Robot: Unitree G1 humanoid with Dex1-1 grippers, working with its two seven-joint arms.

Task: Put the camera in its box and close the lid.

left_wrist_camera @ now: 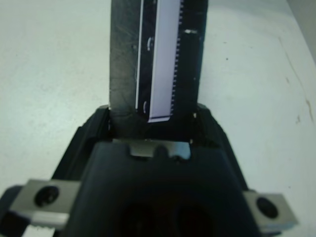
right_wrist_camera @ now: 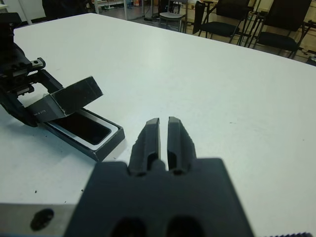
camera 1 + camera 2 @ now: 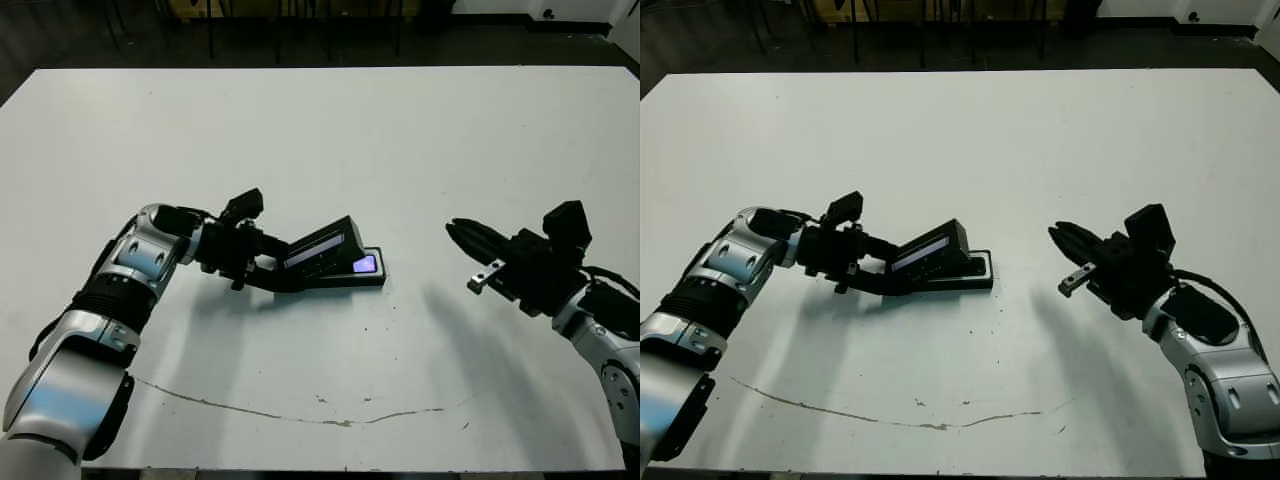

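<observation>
White table (image 3: pixel 320 130), box (image 2: pixel 101 143) lying mid-table w/ camera (image 2: pixel 84 127) already inside. Lid (image 3: pixel 320 245) tilted above box, its long axis roughly parallel to box's, near end pinched by left gripper (image 3: pixel 262 258), far end raised. Closing means lowering that raised end. Right gripper (image 3: pixel 462 236) well apart on box's far side, fingers nearly together, empty.
</observation>
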